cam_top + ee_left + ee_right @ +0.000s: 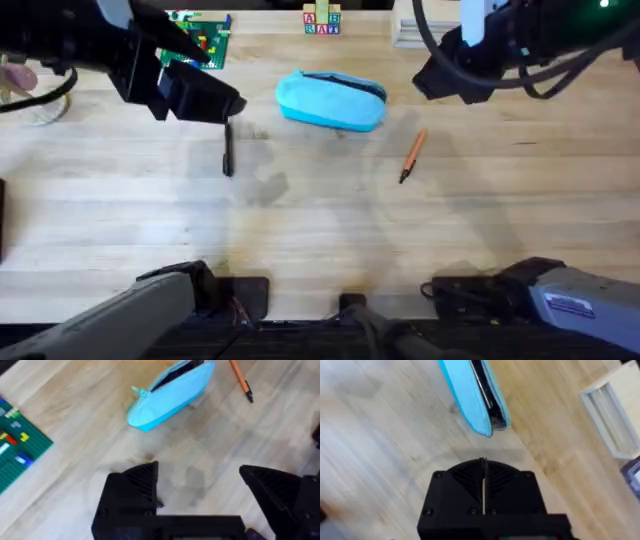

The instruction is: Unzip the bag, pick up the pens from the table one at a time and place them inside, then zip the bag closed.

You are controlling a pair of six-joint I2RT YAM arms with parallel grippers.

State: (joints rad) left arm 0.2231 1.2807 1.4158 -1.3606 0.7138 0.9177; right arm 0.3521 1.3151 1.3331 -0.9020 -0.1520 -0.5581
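1. The left hand (pixel 222 108) hovered over the counter (pixel 120 220) with its fingers spread wide and nothing between them. The black pen (pixel 228 152) lay just below it, toward 6 o'clock, its long axis running 12 to 6.
2. That hand was plainly the nearer one to the black pen, so a long drop was needed to straddle it.
3. The bag (pixel 331 100) sat at the counter's middle back, at about 3 o'clock from the left hand: a light blue oval pouch, its long axis roughly 9 to 3, its zipper slit showing dark and parted along the top.
4. The orange pen (pixel 412 155) lay at 5 o'clock from the bag, well apart, tilted 1 to 7 with its dark tip nearer the bases.
5. The right hand (pixel 484 485) hung at 3 o'clock from the bag, fingers pressed together, holding nothing.
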